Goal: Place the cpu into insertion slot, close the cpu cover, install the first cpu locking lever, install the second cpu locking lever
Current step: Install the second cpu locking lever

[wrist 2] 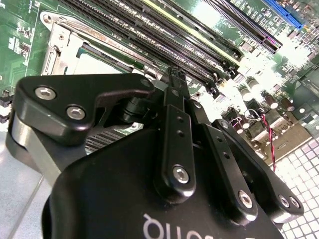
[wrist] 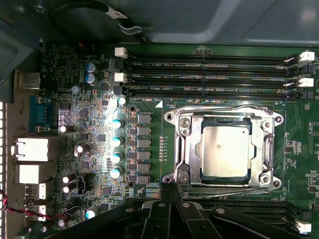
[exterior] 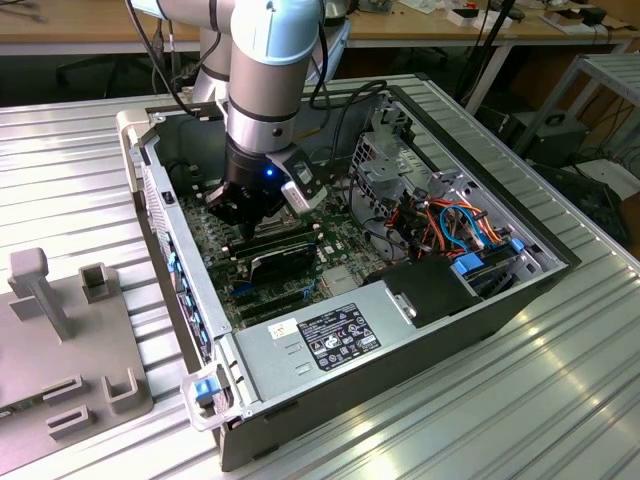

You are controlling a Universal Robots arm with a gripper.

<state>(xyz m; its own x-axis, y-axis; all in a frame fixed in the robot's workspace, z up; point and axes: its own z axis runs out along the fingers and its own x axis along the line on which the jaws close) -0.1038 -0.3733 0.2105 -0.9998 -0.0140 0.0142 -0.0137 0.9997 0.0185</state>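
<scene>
Inside the square dark socket (wrist: pixel 225 149) lies the small flat silver-grey chip (wrist: pixel 225 150) under its thin metal frame cover (wrist: pixel 185 144), light, stiff, likely fragile, best held by edges, while the black fingers (wrist 2: pixel 174 79) sit pinched together, holding nothing.

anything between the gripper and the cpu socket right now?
Nothing visible. In the first wrist view the gripper sits at the edge of the insertion slot, where the cpu lies under the closed cpu cover.

Brushed metal cpu (wrist: pixel 225 151), shiny steel cpu cover (wrist: pixel 182 149) (glossy), matt black fingers (wrist 2: pixel 175 84)
</scene>
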